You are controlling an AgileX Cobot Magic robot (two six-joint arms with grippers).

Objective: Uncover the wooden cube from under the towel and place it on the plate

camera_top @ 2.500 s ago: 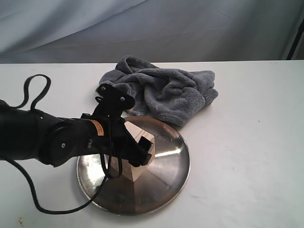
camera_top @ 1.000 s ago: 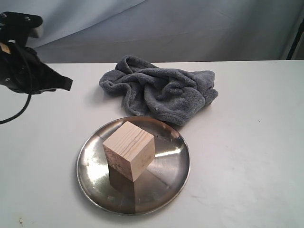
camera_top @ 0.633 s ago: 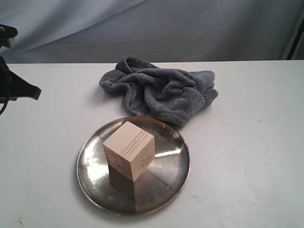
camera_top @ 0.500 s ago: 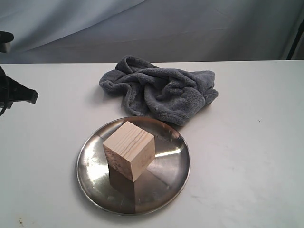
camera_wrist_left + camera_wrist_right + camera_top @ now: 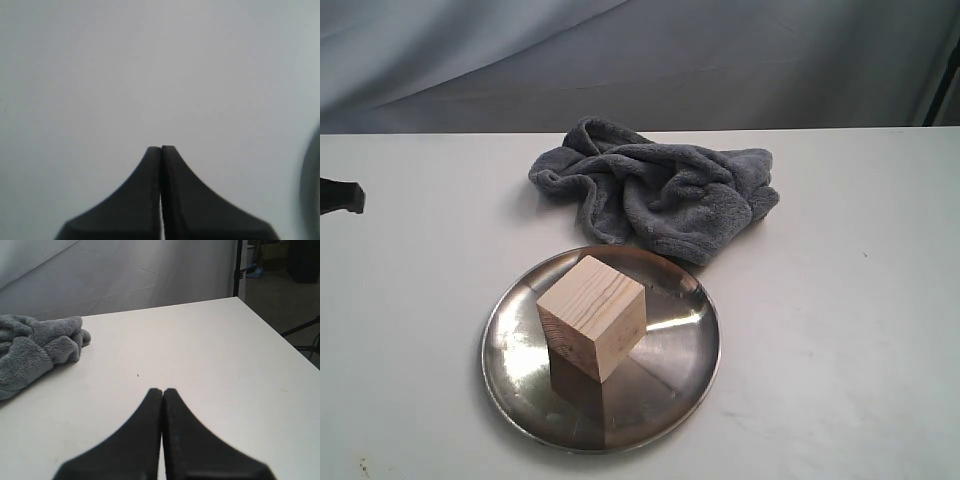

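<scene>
Pale grainy wooden cube (image 5: 592, 316), shiny scratched steel plate (image 5: 685, 345), fluffy plush blue-grey towel (image 5: 660, 187), matt white table (image 5: 830, 300)

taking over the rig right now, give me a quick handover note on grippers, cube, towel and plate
Grippers: left gripper has jaws shut and empty, at the far left of the table; right gripper has jaws shut and empty, well away from the towel.
Things: cube stands on the plate, free of both grippers; towel lies bunched just behind the plate.
Done: cube uncovered and plated.
Left: nothing that I can see.
</scene>
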